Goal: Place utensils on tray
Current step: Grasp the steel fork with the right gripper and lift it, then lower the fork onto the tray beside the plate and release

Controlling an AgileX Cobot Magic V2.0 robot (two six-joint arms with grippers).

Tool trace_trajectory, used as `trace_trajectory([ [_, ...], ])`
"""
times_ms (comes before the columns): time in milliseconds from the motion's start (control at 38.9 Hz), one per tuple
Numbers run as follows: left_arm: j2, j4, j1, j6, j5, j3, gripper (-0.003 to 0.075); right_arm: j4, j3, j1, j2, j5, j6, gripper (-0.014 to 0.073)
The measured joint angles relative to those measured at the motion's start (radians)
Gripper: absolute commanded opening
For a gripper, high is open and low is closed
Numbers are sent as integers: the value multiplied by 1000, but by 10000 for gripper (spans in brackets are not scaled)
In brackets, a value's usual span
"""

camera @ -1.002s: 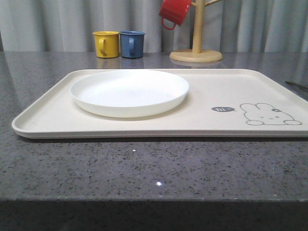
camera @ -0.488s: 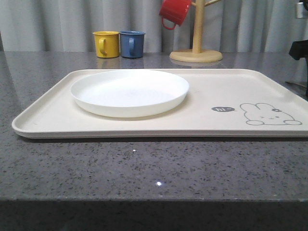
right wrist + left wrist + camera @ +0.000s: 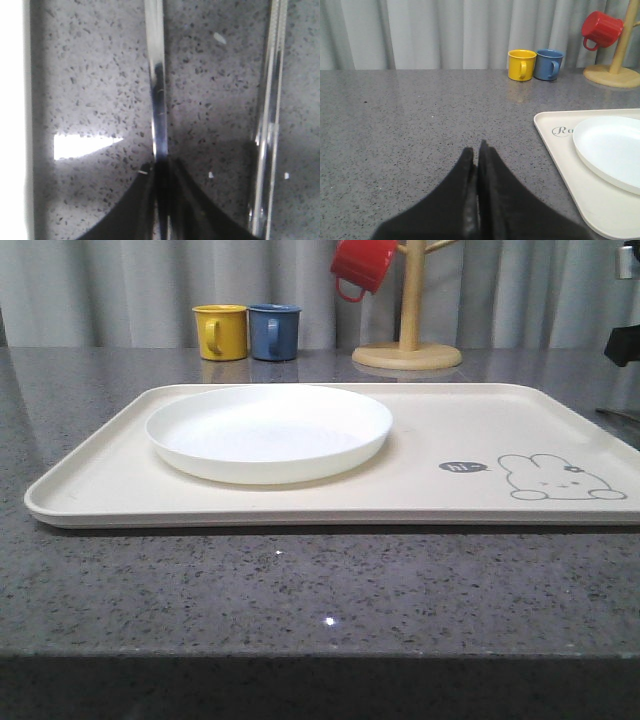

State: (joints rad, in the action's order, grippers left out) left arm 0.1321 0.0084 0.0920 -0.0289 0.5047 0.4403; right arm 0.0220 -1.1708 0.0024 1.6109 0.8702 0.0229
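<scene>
Cream tray (image 3: 470, 430) with a rabbit drawing sits on the grey stone counter (image 3: 300, 590), a white plate (image 3: 268, 430) on its left half. Beside the tray's edge, the right gripper (image 3: 161, 167) pinches a slim silver utensil handle (image 3: 156, 75) lying on the counter, chopsticks (image 3: 270, 115) alongside. Over bare counter, the left gripper (image 3: 476, 152) is closed, holding nothing.

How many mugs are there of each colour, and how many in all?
Yellow mug: 1
Blue mug: 1
Red mug, hanging on the wooden mug tree: 1
Total: 3 mugs
</scene>
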Motion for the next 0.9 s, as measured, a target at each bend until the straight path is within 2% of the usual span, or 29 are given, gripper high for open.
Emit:
trace_trajectory([
  [308,0,0,0,0,0,0,-18,0,0,0,-4,7,0,-6],
  [514,0,0,0,0,0,0,-18,2,-76,9,-71,110,8,-6],
  [668,0,0,0,0,0,0,-18,0,-206,118,-103,227,87,-6],
  [899,0,0,0,0,0,0,-18,3,-267,341,-76,227,275,-6],
])
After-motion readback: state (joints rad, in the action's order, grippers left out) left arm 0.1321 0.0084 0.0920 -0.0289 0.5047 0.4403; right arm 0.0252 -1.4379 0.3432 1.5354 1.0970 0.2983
